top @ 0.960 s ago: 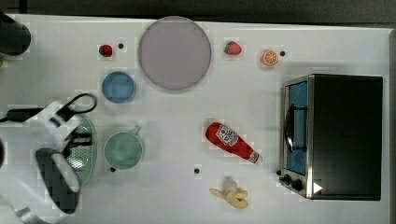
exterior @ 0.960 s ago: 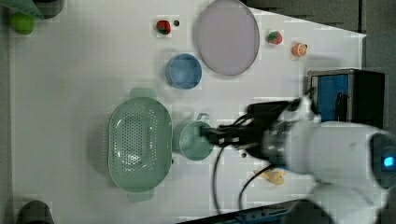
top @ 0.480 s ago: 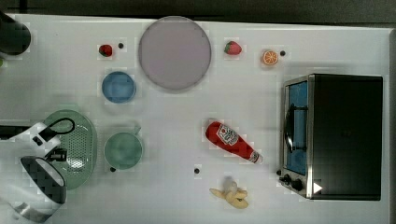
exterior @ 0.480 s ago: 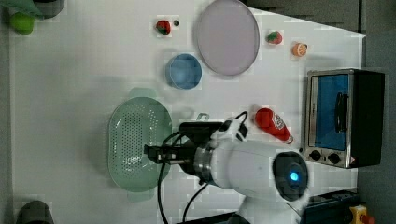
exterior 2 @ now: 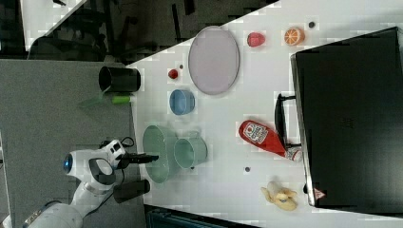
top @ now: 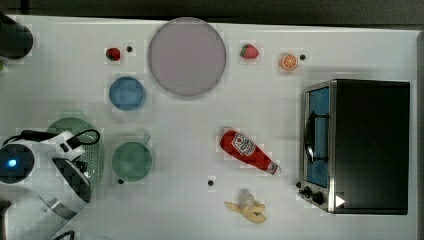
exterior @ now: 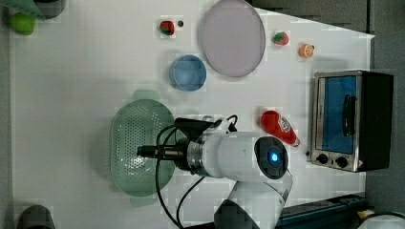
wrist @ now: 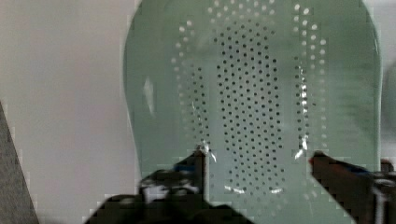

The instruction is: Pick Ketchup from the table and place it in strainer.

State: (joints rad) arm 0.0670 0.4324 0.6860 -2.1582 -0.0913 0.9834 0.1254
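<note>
A: Where do we see the Ketchup (top: 247,150)?

B: Right of centre in the top view, lying flat on the white counter (top: 190,205), cap toward the toaster oven (top: 357,145). A banana (top: 246,208) lies below it, apart.

A: And the strainer (exterior: 139,148)?

B: Left of centre in the left view, beside the small green bowl (top: 131,160). We see nothing inside it in the wrist view.

A: The gripper (wrist: 259,161)?

B: It hangs over the strainer's perforated middle. In the wrist view its fingers (wrist: 201,161) stand wide apart with nothing between them, though the far finger is blurred, so we judge its edge loosely.
</note>
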